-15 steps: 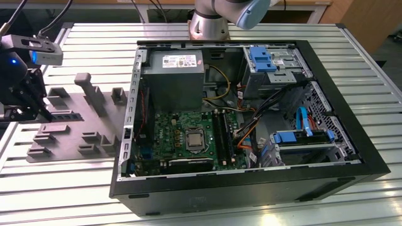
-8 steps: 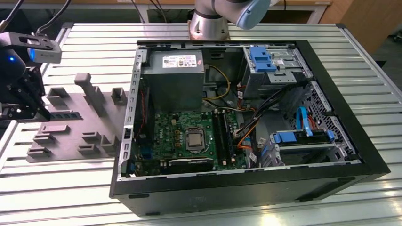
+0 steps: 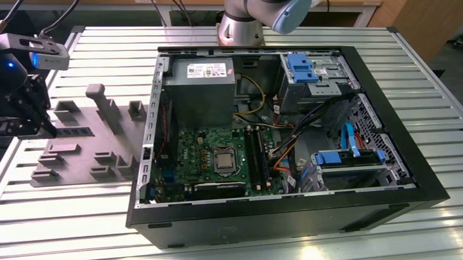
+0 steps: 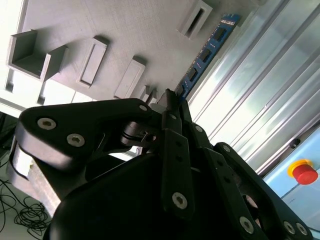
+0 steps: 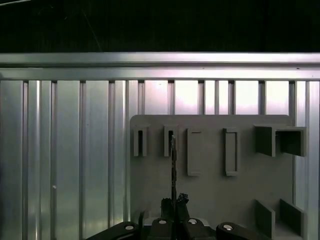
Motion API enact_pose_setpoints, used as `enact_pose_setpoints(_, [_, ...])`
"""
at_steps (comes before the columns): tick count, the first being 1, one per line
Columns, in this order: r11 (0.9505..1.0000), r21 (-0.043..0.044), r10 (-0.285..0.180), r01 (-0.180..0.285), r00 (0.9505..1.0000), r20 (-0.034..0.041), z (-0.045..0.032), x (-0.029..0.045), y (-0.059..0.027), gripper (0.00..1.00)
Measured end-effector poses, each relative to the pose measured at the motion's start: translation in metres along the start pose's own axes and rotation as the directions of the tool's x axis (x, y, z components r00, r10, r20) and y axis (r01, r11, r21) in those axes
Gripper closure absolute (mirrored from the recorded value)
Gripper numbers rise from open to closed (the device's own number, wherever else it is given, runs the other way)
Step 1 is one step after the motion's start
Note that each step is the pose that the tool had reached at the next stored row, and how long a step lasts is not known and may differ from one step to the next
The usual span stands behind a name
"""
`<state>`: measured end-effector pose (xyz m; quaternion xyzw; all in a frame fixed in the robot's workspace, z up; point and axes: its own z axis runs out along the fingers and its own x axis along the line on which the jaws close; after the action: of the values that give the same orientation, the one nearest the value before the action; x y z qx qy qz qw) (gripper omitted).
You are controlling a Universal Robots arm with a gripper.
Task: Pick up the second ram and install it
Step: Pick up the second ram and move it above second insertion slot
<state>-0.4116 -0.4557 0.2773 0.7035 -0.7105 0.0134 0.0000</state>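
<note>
The second ram (image 4: 209, 49) is a slim dark stick with blue-green marks; it runs out past my fingertips over the edge of the grey holder plate (image 4: 125, 30). In the first wrist view the ram (image 5: 173, 165) shows edge-on as a thin line above the plate (image 5: 210, 190). My gripper (image 4: 172, 100) looks shut on its near end, the black fingers (image 5: 165, 204) pressed together around it. In the exterior view the gripper (image 3: 25, 116) hangs at the exterior view's left, over the plate's outer edge (image 3: 51, 162), well away from the motherboard's black slots (image 3: 257, 154).
The open computer case (image 3: 289, 216) lies on the slatted aluminium table (image 3: 72, 216), with power supply (image 3: 199, 86), cables and blue drive brackets (image 3: 340, 160) inside. Grey moulded blocks (image 3: 105, 105) rise from the holder plate. A red stop button (image 4: 305, 172) sits off to the side.
</note>
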Motion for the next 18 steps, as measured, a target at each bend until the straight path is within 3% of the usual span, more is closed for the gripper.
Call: enact_pose_setpoints(18, [1.0,0.0001,0.0,0.0,1.0,0.0,-0.0088,0.0002,-0.0002,0.86])
